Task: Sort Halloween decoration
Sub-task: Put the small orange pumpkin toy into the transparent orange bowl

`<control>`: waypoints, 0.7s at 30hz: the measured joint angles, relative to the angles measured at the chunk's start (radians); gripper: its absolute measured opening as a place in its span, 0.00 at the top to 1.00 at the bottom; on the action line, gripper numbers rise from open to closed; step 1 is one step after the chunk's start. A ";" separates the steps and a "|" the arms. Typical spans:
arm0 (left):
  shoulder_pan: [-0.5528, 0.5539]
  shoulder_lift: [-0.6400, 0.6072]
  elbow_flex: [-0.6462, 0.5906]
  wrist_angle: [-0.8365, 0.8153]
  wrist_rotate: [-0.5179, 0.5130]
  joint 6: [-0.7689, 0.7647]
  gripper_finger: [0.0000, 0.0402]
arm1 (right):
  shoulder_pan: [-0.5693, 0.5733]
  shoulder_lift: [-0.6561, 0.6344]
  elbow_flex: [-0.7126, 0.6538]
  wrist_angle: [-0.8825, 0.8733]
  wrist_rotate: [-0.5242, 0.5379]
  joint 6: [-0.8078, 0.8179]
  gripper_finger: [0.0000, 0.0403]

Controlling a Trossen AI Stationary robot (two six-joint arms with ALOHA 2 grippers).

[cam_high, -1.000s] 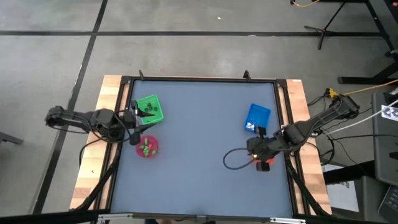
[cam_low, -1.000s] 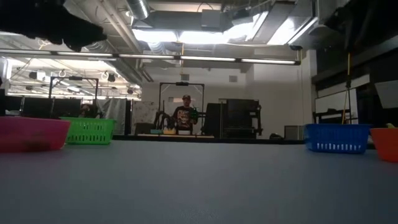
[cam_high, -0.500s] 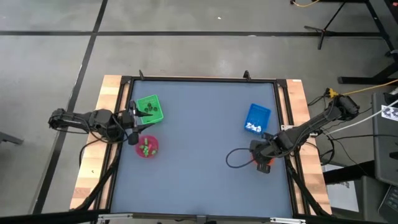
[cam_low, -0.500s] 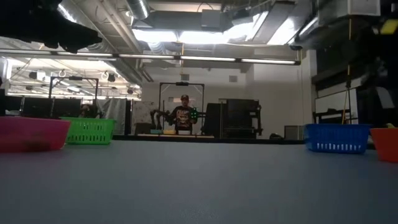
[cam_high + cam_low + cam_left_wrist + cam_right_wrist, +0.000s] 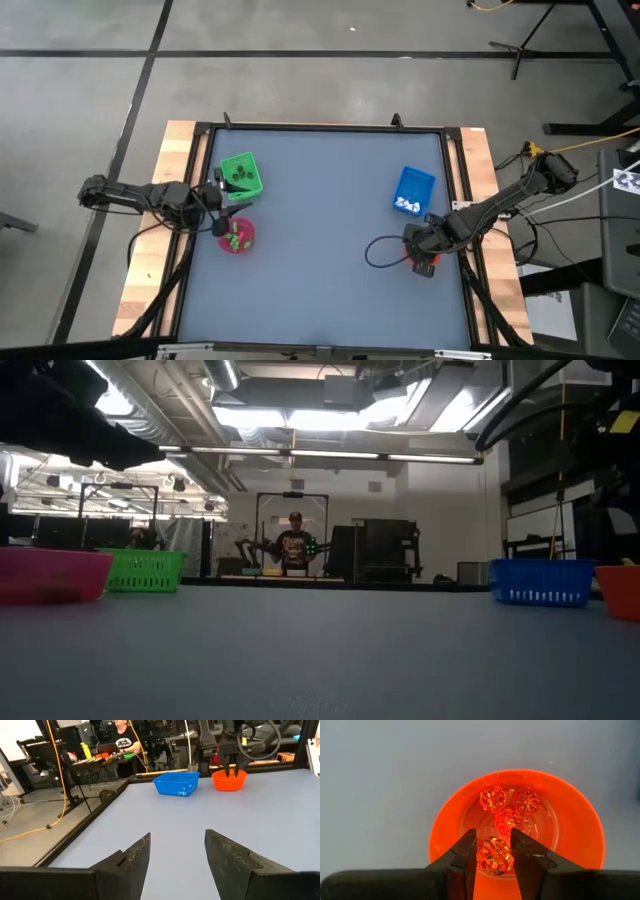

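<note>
My right gripper (image 5: 491,840) points down over the orange bowl (image 5: 445,820) at the table's right edge, shut on an orange pumpkin figure (image 5: 494,856). Three more orange pumpkins (image 5: 509,819) lie on the bowl's floor. In the high view the gripper (image 5: 420,255) covers most of the bowl (image 5: 428,266). My left gripper (image 5: 177,850) stands open and level at the table's left edge (image 5: 215,200), between the green tray (image 5: 240,177) and the pink bowl (image 5: 237,235), with nothing between its fingers. White figures lie in the blue tray (image 5: 413,190). My right gripper pinches the orange pumpkin by two opposite sides (image 5: 481,856) between its two fingers. The fingers (image 5: 465,855) come from above, pointing down into the bowl. The pumpkin looks larger than those on the bowl's floor, so it sits above them; whether it touches the floor I cannot tell.
Dark figures lie in the green tray and green ones in the pink bowl. A black cable loop (image 5: 380,255) hangs in the air beside the right gripper. A raised frame (image 5: 330,127) borders the mat. A person (image 5: 294,545) stands in the room beyond the far edge.
My right gripper has come down over the orange bowl and rolled at the wrist, still shut on the pumpkin. My left gripper has sunk a little at the table's left edge, still open.
</note>
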 joint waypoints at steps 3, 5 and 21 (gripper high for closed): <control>0.000 0.000 -0.001 0.001 -0.001 -0.009 0.57 | 0.000 0.000 0.000 0.000 0.000 0.000 0.75; 0.000 0.000 -0.001 0.001 -0.001 -0.003 0.57 | 0.000 0.000 0.000 0.000 0.000 0.000 0.74; 0.036 0.001 -0.110 0.205 0.050 0.024 0.57 | 0.000 -0.001 0.000 -0.020 0.001 -0.031 0.49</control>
